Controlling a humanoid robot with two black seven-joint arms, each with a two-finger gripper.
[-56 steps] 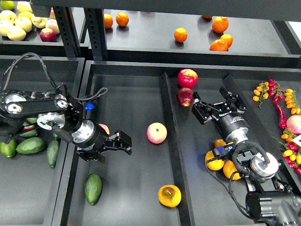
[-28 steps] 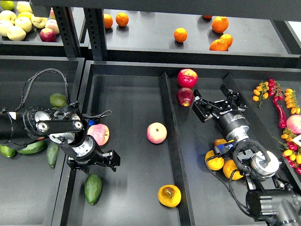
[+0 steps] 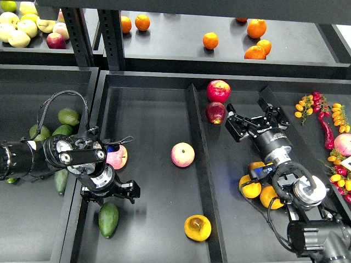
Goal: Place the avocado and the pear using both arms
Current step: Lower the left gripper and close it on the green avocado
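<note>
The dark green avocado [image 3: 108,219] lies at the front left of the middle tray [image 3: 153,109]. The yellow-orange pear [image 3: 197,228] with a dark blotch lies at the front of the same tray, near its right wall. My left gripper [image 3: 109,193] is open and empty, just behind and above the avocado, not touching it. My right gripper [image 3: 253,119] is open and empty in the right tray, next to a dark red apple [image 3: 215,112].
Two pink-yellow apples [image 3: 182,154] [image 3: 116,157] lie in the middle tray. A red apple [image 3: 218,90] sits at the back. More avocados [image 3: 68,116] fill the left bin. Oranges [image 3: 250,187] lie under my right arm, chillies [image 3: 327,131] at far right, and oranges [image 3: 210,40] on the back shelf.
My left arm has drawn back to the left and down; its gripper moved from mid-tray to just above the avocado. The right arm has barely moved.
</note>
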